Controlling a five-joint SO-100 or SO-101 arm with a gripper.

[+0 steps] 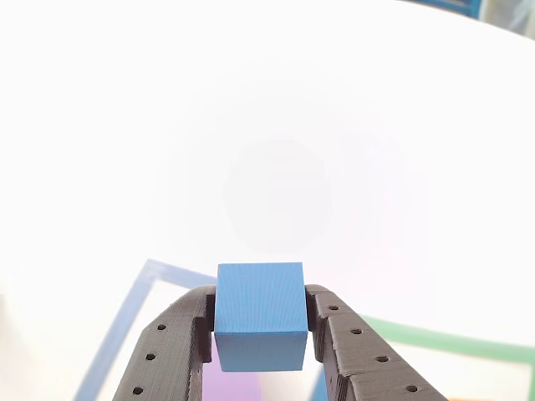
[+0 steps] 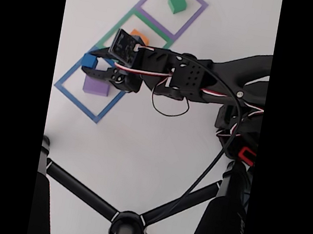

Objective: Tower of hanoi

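Observation:
My gripper [image 1: 261, 324] is shut on the small blue block [image 1: 259, 309], its two black fingers pressing the block's left and right sides. A patch of the purple block [image 1: 234, 386] shows just beneath it. In the fixed view the gripper [image 2: 90, 63] holds the blue block [image 2: 89, 61] over the blue taped square, beside and slightly above the purple block [image 2: 95, 86]. The orange block [image 2: 139, 34] sits in the green taped square, partly hidden behind my wrist. Far off, the green block [image 2: 176, 2] lies alone inside the purple taped square.
Three taped outlines run diagonally on the white table: blue [image 2: 65, 87], green [image 2: 119, 25], purple [image 2: 192, 16]. Black tripod legs [image 2: 81, 191] cross the bottom of the fixed view. My arm [image 2: 210, 84] and a looping cable [image 2: 169, 110] reach in from the right.

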